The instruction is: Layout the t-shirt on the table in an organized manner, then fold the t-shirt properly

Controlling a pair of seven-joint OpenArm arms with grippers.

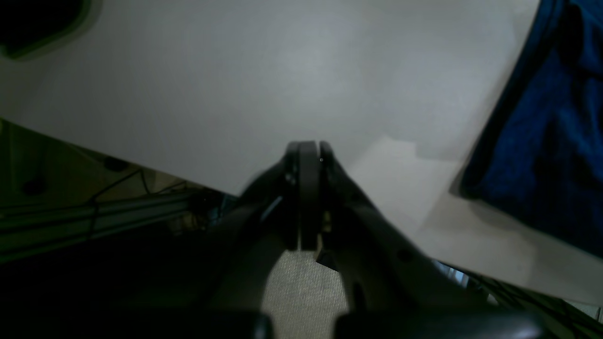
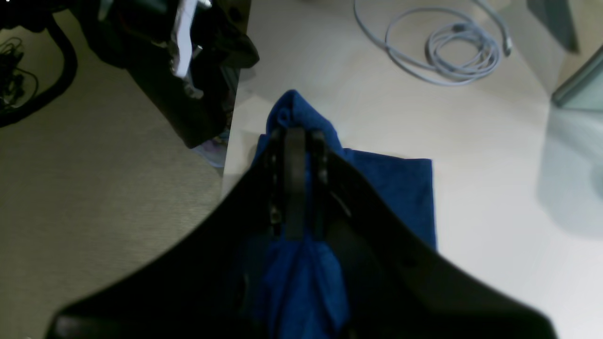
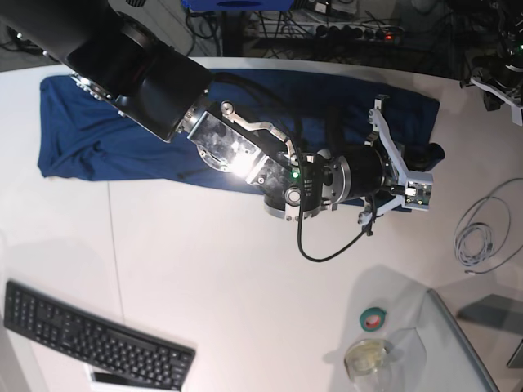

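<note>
Pinching a bunched corner of the t-shirt (image 2: 400, 188) between the closed jaws of the right gripper (image 2: 294, 136), lifting that edge well above the table (image 2: 471, 155), probably for drawing the cloth flatter or turning a fold over. Lying stretched as a long navy band across the far side of the white table (image 3: 245, 269), with the right arm reaching over it. Keeping the left gripper (image 1: 308, 150) pressed together on nothing, hovering over bare tabletop near the table's edge, with the shirt's dark hem just beside. Sharing the surface with a keyboard (image 3: 90, 335), a coiled grey cable (image 3: 482, 229), a green tape roll (image 3: 374, 318) and a small clear dish (image 3: 366, 358); carpet showing below.
</note>
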